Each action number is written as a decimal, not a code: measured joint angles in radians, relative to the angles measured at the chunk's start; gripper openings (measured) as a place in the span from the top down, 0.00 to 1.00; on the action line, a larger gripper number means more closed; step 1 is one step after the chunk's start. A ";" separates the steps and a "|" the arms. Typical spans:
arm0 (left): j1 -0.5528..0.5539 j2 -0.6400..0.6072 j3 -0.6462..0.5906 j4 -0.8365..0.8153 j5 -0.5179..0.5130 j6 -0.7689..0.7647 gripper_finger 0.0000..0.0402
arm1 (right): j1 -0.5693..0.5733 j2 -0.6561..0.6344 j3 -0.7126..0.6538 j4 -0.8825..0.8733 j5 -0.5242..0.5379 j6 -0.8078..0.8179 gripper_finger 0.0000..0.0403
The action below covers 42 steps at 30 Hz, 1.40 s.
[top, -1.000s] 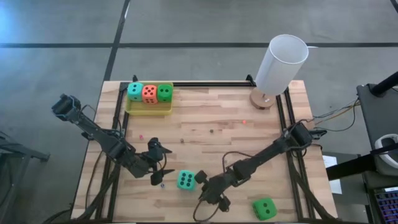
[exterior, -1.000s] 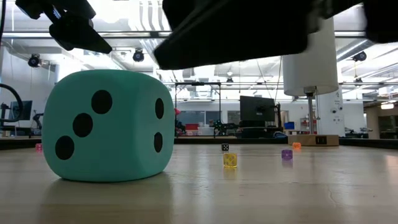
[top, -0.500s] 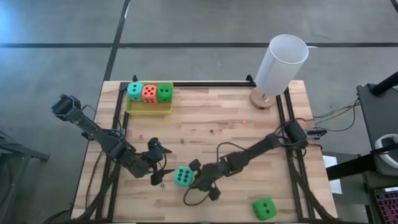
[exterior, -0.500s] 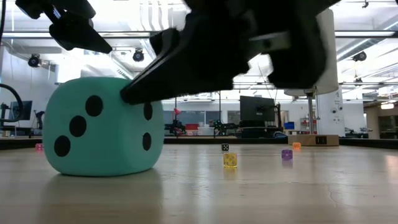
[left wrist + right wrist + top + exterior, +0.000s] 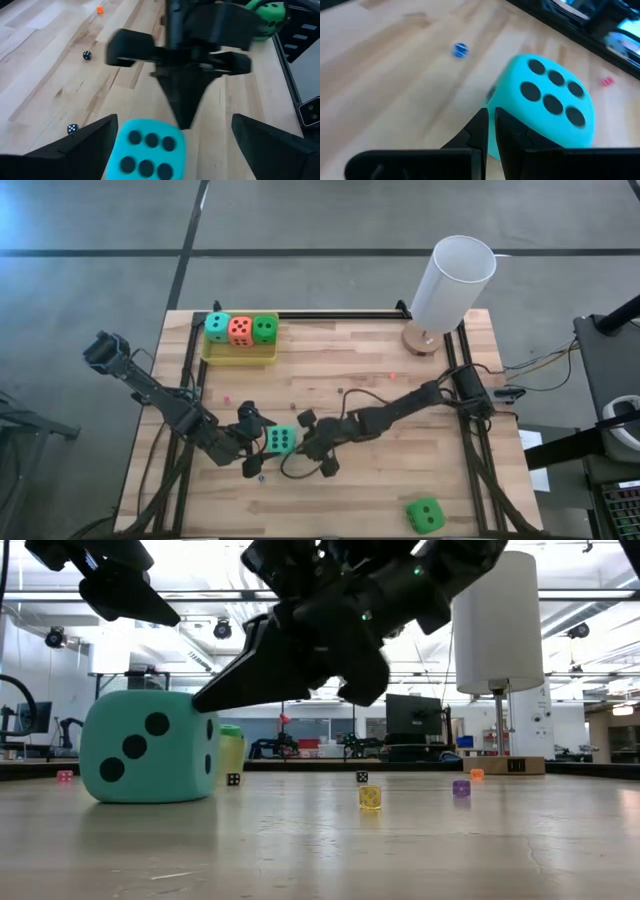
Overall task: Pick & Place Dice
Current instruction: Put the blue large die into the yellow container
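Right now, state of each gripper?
Left gripper: open, fingers either side of the teal die, not gripping.
Right gripper: shut, fingertips against the teal die, holding nothing.

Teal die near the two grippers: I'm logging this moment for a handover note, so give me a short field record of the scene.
teal die: on the table, six pips up, between the two grippers
right gripper: shut, fingertips against the die's side
left gripper: open, the die at its mouth
yellow tray: at the far left, holding a teal, an orange-red and a green die
loose green die: near edge, right
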State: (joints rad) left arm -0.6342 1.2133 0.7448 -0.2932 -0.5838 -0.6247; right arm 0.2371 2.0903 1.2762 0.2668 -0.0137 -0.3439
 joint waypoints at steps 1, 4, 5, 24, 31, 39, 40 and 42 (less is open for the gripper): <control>0.000 0.000 0.000 0.000 0.000 0.000 0.02 | -0.009 0.000 0.000 0.000 0.001 0.000 0.93; 0.000 0.000 0.000 -0.003 0.000 0.000 0.02 | -0.028 0.000 0.000 0.000 0.003 0.002 0.93; 0.000 0.000 0.000 -0.003 0.000 0.000 0.02 | -0.031 0.000 0.000 0.000 0.003 0.003 0.93; 0.000 0.000 0.000 -0.005 0.000 -0.001 0.03 | 0.088 -0.029 0.012 0.001 -0.003 -0.034 0.93; 0.000 0.000 0.000 -0.005 0.000 -0.003 0.02 | 0.102 -0.004 0.014 0.026 -0.013 -0.038 0.93; 0.001 0.000 0.000 -0.003 0.000 -0.003 0.02 | 0.057 0.066 0.013 0.148 -0.013 -0.048 0.93; 0.001 0.000 0.000 -0.004 0.000 -0.003 0.02 | 0.051 0.072 0.013 0.158 -0.012 -0.049 0.93; 0.001 0.000 0.000 -0.005 0.000 -0.003 0.02 | 0.039 0.084 0.013 0.172 -0.012 -0.049 0.93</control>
State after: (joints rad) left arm -0.6334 1.2133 0.7448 -0.2979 -0.5839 -0.6277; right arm 0.2760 2.1738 1.2888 0.4390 -0.0261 -0.3929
